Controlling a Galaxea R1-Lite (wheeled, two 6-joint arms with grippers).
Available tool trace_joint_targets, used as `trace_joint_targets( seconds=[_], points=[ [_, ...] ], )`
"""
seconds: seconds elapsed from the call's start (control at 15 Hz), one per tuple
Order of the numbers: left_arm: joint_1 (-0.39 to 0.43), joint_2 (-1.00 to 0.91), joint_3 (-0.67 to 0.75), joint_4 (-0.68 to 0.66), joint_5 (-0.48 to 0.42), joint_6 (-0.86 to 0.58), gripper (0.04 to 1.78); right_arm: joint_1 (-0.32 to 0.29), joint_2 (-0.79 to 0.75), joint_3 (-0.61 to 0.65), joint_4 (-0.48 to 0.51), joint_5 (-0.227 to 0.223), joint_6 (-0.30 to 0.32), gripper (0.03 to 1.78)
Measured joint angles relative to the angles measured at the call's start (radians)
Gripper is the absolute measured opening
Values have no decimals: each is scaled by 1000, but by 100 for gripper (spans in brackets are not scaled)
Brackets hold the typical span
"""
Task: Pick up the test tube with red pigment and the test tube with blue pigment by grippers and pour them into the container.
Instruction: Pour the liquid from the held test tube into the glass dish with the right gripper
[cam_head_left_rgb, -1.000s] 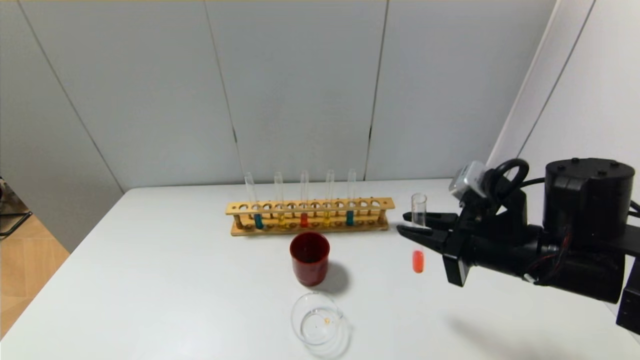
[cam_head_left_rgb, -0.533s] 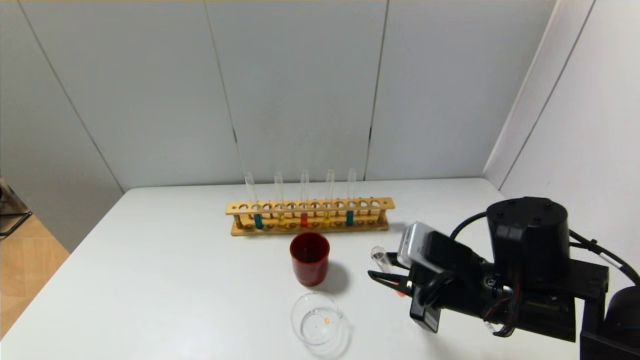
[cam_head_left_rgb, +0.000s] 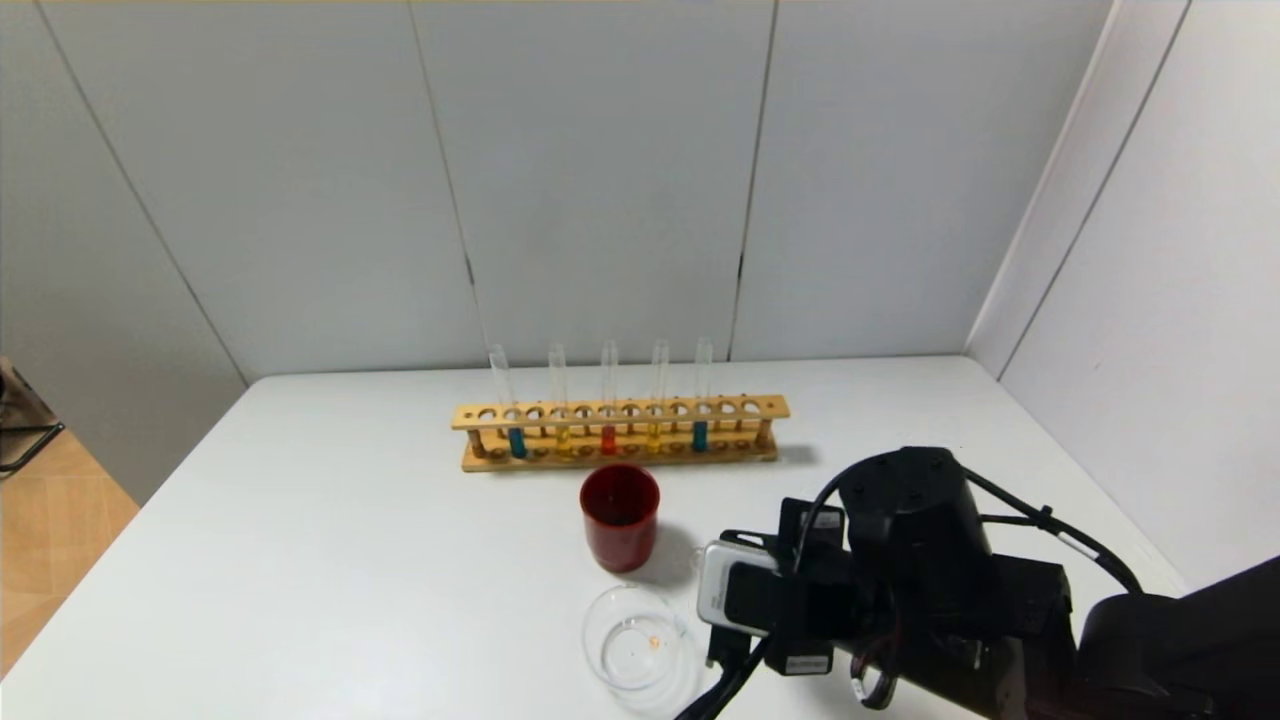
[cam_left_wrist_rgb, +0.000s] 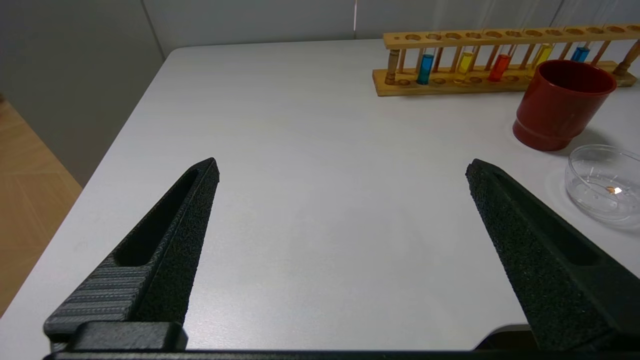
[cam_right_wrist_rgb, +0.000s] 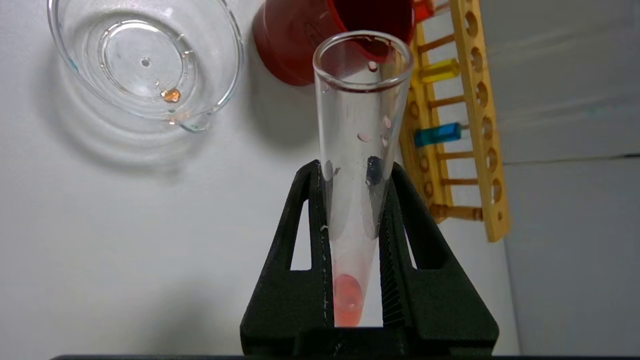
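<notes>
Right hand (cam_right_wrist_rgb: 356, 220) (clamped) on red tube (cam_right_wrist_rgb: 357, 165)

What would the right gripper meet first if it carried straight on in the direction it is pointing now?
Most likely the dark red cup. The right gripper, shut on the test tube with red pigment, aims the tube's open mouth at that cup's rim; the container lies off to one side. Depth is hard to judge here.

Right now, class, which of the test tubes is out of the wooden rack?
The test tube with red pigment, clamped in the right claw beside the clear container. All others stand in the rack.
</notes>
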Motion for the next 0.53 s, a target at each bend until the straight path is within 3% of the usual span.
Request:
trace_joint_targets(
  seconds=[0.13,0.33,0.53],
  points=[
    [0,0,0,0,0,0,175,21,27,-61,63,-26,-18,35],
    [0,0,0,0,0,0,175,46,46,-156,233,-49,-38,35],
    [0,0,0,0,0,1,175,51,57,-208,354,-53,-111,35]
  ],
)
